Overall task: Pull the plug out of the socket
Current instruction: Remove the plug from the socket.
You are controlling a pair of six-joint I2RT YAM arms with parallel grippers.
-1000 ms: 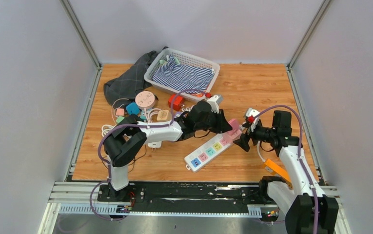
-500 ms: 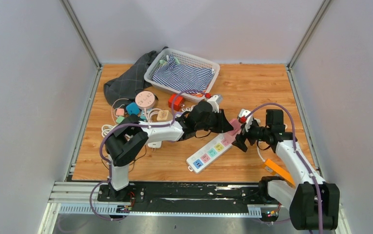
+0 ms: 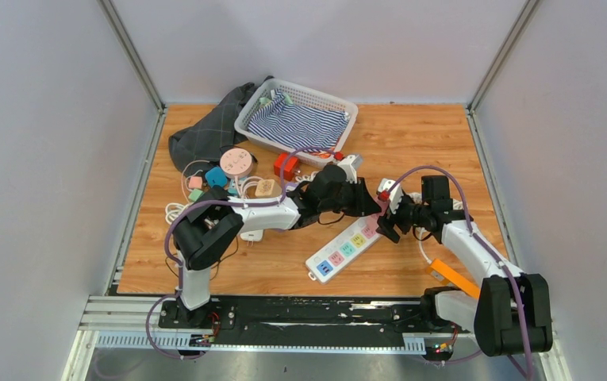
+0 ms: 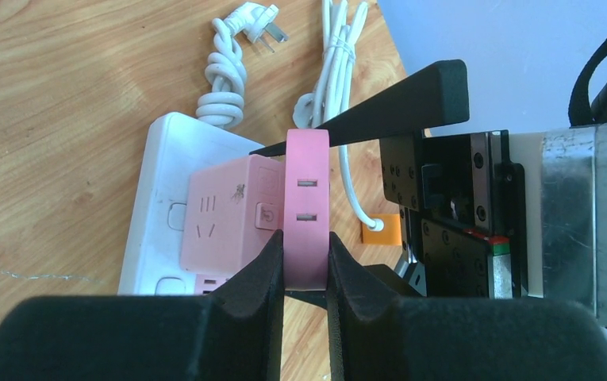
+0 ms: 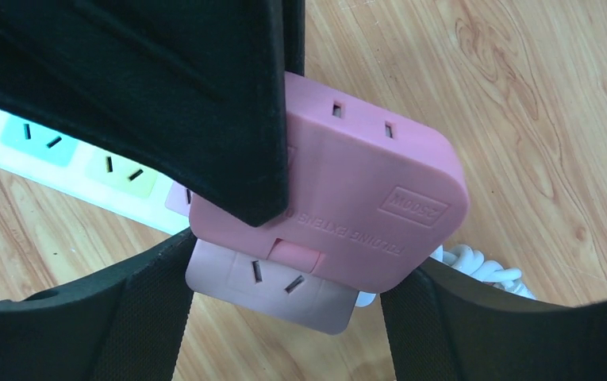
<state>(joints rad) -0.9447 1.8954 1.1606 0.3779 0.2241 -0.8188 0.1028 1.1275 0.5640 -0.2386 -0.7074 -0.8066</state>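
the white power strip (image 3: 346,248) lies slanted on the surface between the two arms. the pink plug (image 4: 306,208), a fat block with little slots in its sides, sits at the strip's end farther from the arm bases. the socket under it is hidden. the left claw (image 4: 306,248) is pressed together on the plug and pinches its broad faces. the right claw (image 5: 300,258) is spread wide with a finger on each side of the same plug. i cannot tell if it presses on it yet.

i think the best pull goes straight away from the strip, not sideways, so the pins slide out and do not bend. nothing holds the strip down, so it may lift up with the plug. one claw could hold the strip's white body while the other pulls.

grey walls (image 3: 38,159) stand on three sides. the surface (image 3: 419,135) is light wood. at the back left a dark checked cloth (image 3: 205,135) lies against a white basket (image 3: 320,95) with a striped cloth (image 3: 296,125) inside. near the left arm is a heap of small things: a round pink one (image 3: 237,163), a red plug (image 3: 286,166) and white cords (image 4: 224,75). an orange piece (image 3: 451,278) lies by the right arm.
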